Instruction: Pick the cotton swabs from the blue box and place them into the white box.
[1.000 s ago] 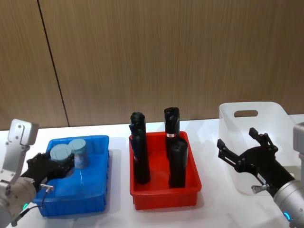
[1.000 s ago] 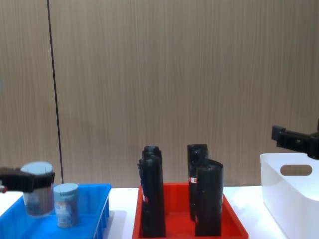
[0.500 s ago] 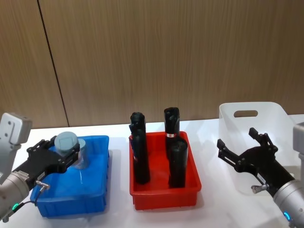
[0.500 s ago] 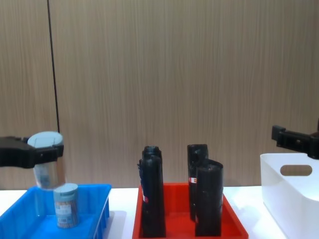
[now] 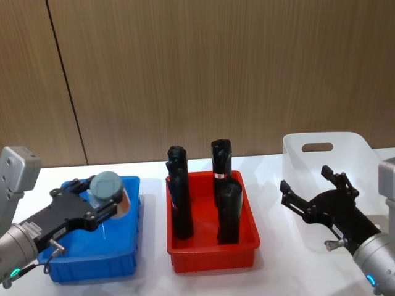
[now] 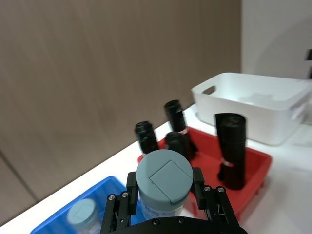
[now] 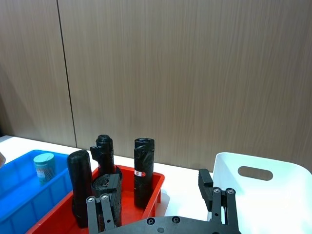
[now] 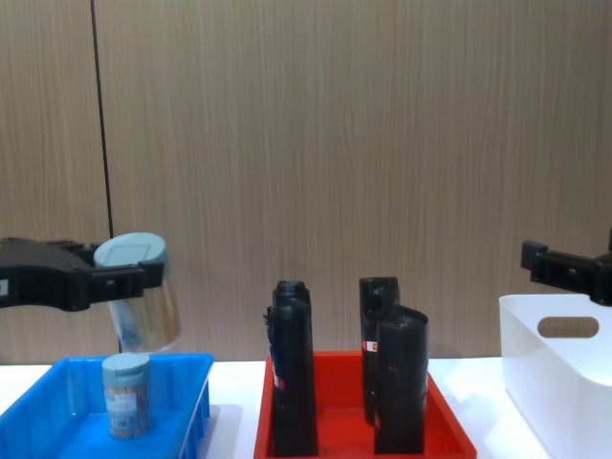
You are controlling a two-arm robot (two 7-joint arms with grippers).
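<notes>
Head view: the left tool (image 5: 97,198) is clamped on a swab jar (image 5: 106,184), a clear plastic cylinder with a round grey-blue lid, held above the blue box (image 5: 92,262). The right tool (image 5: 315,196) is spread wide and holds nothing, just in front of the smooth white box (image 5: 327,143). A glossy red tray (image 5: 213,256) with upright black rolls (image 5: 179,203) stands between the boxes on the white counter (image 5: 154,246).

Left wrist view: black fingers (image 6: 131,184) press both sides of the swab jar (image 6: 165,174). A second swab jar (image 6: 79,215) stands in the blue box (image 6: 113,187).

Right wrist view: the right tool (image 7: 161,200) gapes, with the white box (image 7: 229,161) beyond.

Chest view: the swab jar (image 8: 143,298) is tilted, clear of the second swab jar (image 8: 126,394) below it.
</notes>
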